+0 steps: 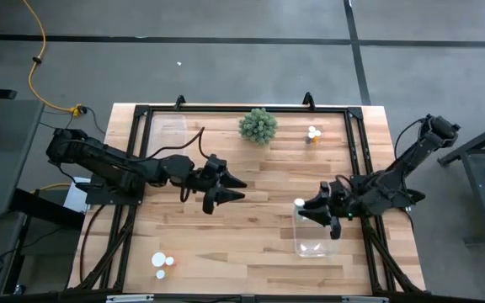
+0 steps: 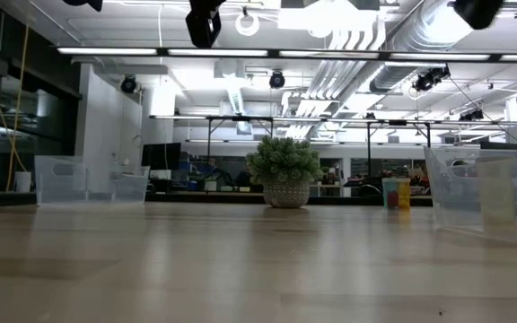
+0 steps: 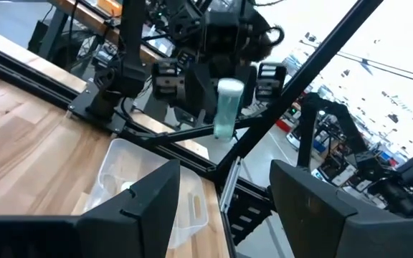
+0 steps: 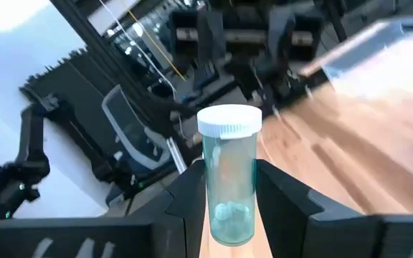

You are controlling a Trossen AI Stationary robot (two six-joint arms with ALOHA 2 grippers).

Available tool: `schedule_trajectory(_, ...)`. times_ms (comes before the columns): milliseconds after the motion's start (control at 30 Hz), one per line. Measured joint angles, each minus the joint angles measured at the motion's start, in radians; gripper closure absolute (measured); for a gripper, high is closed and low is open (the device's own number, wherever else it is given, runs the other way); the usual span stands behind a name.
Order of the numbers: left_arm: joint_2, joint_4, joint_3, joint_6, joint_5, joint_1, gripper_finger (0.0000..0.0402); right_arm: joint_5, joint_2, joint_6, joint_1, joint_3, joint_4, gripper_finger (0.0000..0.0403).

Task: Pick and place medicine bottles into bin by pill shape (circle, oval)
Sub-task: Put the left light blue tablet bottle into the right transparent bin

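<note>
My right gripper (image 1: 308, 209) is shut on a medicine bottle (image 4: 228, 179) with a white cap and a clear bluish body, held in the air over the far edge of a clear bin (image 1: 314, 237) at the near right. My left gripper (image 1: 239, 190) is open and empty above the table's middle, pointing at the right arm. Its wrist view shows the held bottle (image 3: 226, 107) and the bin (image 3: 138, 190) below it. Three bottles (image 1: 312, 135) stand at the far right, and three white-capped ones (image 1: 162, 263) at the near left. My right gripper pinches the bottle's body (image 4: 208, 188) between its two fingers (image 4: 278, 197), on opposite sides of the lower half. The capped end (image 4: 228, 122) stands out past the fingertips. The bottle is lifted clear of the table and the bin.
A spiky green plant ball (image 1: 258, 125) in a pot sits at the far middle. A second clear bin (image 1: 168, 128) stands at the far left. A black frame (image 1: 356, 143) runs round the table. Bare wood lies between the two arms.
</note>
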Motion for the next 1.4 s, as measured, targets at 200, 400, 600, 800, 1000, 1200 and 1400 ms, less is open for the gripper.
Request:
schedule_trajectory(200,0.000,0.003,0.000,0.000,0.000,0.000,0.0197,0.120,0.001,0.187,0.142,0.000,-0.174,0.0300)
schedule_trajectory(400,0.000,0.005,0.000,0.000,0.000,0.000,0.0197,0.187,0.042,0.416,0.228,0.000,-0.386,0.0300)
schedule_trajectory(600,0.000,0.005,0.000,-0.001,0.000,0.000,0.0197,0.187,0.168,0.581,0.249,0.000,-0.465,0.0300)
schedule_trajectory(800,0.000,0.005,0.000,-0.026,0.000,0.000,0.0197,0.160,0.270,0.658,0.249,0.000,-0.465,0.0300)
schedule_trajectory(1000,0.000,0.005,0.000,-0.026,0.000,0.000,0.0197,0.116,0.327,0.662,0.249,0.000,-0.464,0.0300)
schedule_trajectory(1200,0.000,0.006,0.000,-0.026,0.000,0.000,0.0197,0.111,0.360,0.662,0.247,0.000,-0.469,0.0300)
schedule_trajectory(1400,0.000,0.005,0.000,-0.026,0.000,0.000,0.0197,0.090,0.388,0.695,0.244,0.000,-0.469,0.0300)
